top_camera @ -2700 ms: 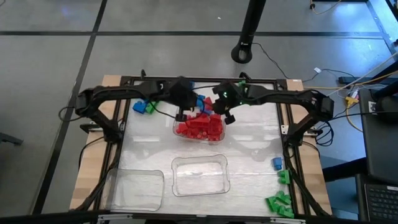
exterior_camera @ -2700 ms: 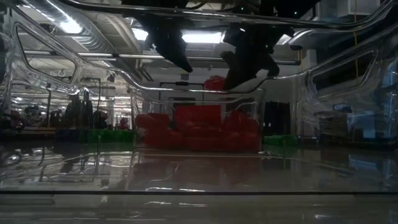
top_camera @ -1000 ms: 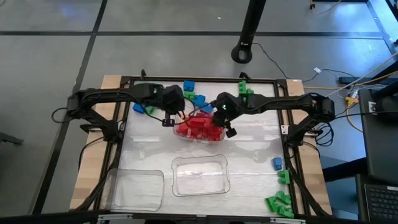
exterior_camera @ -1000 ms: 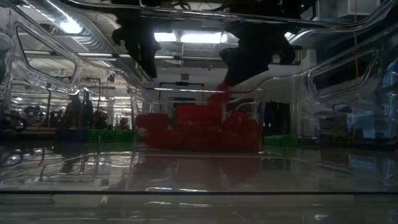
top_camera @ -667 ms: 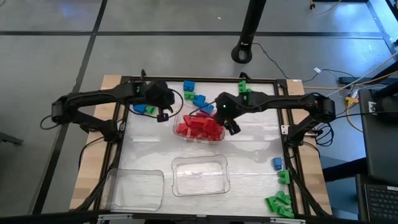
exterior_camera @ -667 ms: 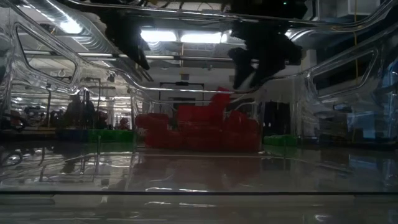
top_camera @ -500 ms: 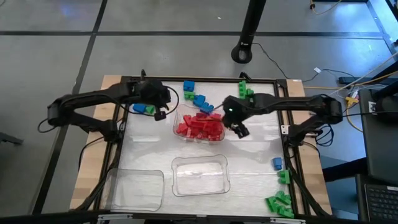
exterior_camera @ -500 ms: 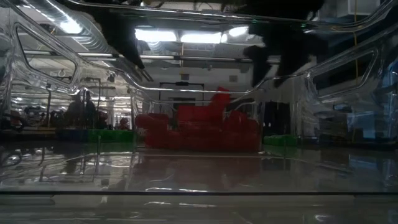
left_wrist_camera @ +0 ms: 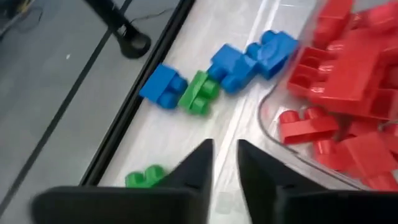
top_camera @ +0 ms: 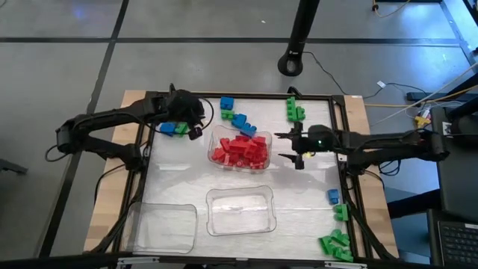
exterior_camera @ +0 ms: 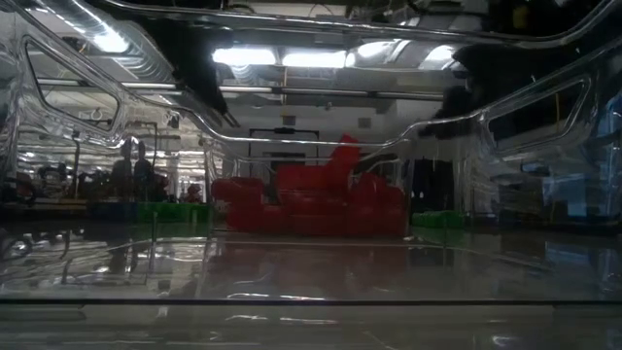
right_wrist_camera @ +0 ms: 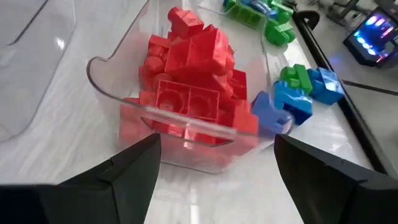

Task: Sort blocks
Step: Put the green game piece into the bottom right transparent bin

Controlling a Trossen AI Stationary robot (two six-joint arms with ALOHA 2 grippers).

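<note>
Right tool withdrawn beside red-block tray, fingers spread.

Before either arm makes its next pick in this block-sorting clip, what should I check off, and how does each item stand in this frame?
1. Right gripper open and empty: ok; its fingers are spread wide, nothing between them.
2. Right gripper clear of the tray of red blocks: ok, it sits beside the tray.
3. Left gripper ready to grasp: not ok; its fingers are nearly shut, nothing held.
4. Only red blocks in that tray: ok.
5. Blue blocks and green blocks waiting on the table: ok.
6. The two other trays hold nothing: ok.
</note>
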